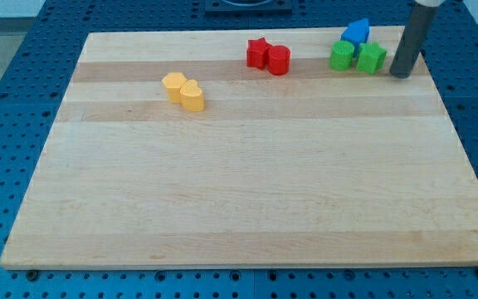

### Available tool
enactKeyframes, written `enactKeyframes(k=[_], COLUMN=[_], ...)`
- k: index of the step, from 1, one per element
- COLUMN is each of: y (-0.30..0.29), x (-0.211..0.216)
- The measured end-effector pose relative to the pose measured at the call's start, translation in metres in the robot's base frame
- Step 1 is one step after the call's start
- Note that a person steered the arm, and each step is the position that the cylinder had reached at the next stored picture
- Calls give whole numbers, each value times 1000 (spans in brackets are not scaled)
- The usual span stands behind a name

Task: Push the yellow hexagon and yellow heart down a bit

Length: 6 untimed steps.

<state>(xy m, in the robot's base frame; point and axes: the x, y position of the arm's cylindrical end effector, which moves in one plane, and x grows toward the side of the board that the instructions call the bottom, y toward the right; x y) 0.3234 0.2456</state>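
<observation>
Nearest on the wooden board [247, 216] are two yellow blocks, left of the middle. One yellow hexagon [173, 85] sits a little farther back and left, touching the yellow heart [192, 96]. Far back, a red star [258, 52] touches a red round block [279, 60]. To the right, a blue block [356, 32] sits behind two green blocks [343, 56] [371, 58]. My tip [400, 75] rests just right of the green ones, holding nothing, well apart from the yellow pair.

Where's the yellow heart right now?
Upper left of the board, the yellow heart touches the yellow hexagon; my tip sits far right.
</observation>
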Motion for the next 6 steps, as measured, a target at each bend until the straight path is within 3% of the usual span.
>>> enactKeyframes(k=[1, 5, 6], y=[-3, -181, -196], x=[19, 24, 24])
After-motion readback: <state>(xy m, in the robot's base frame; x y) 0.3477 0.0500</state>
